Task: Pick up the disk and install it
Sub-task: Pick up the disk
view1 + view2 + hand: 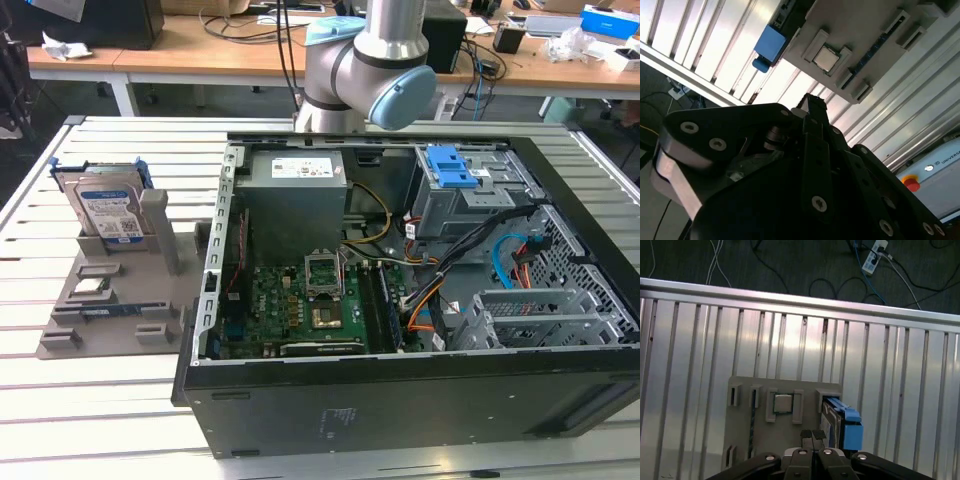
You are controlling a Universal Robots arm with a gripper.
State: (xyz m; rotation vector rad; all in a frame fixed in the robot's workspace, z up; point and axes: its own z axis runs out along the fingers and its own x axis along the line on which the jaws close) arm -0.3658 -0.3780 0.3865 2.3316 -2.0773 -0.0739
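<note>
The disk (108, 212) is a silver drive with a blue-and-white label and a blue frame. It stands on edge in a slot at the back of the grey parts holder (60, 335), at the exterior view's left. In the first wrist view the disk (842, 422) shows edge-on, just beside my gripper (812, 435), which hangs well above the holder (740, 440). The two fingertips are pressed together with nothing between them. In the second wrist view the gripper (812, 102) points toward the holder (865, 25), and the disk's blue frame (769, 44) is off to one side.
The open computer case (210, 400) lies on the slatted table (90, 430) to the exterior view's right of the holder; a drive cage with a blue latch (455, 170) sits at its back. A processor chip (783, 403) and a memory stick (100, 310) rest in the holder.
</note>
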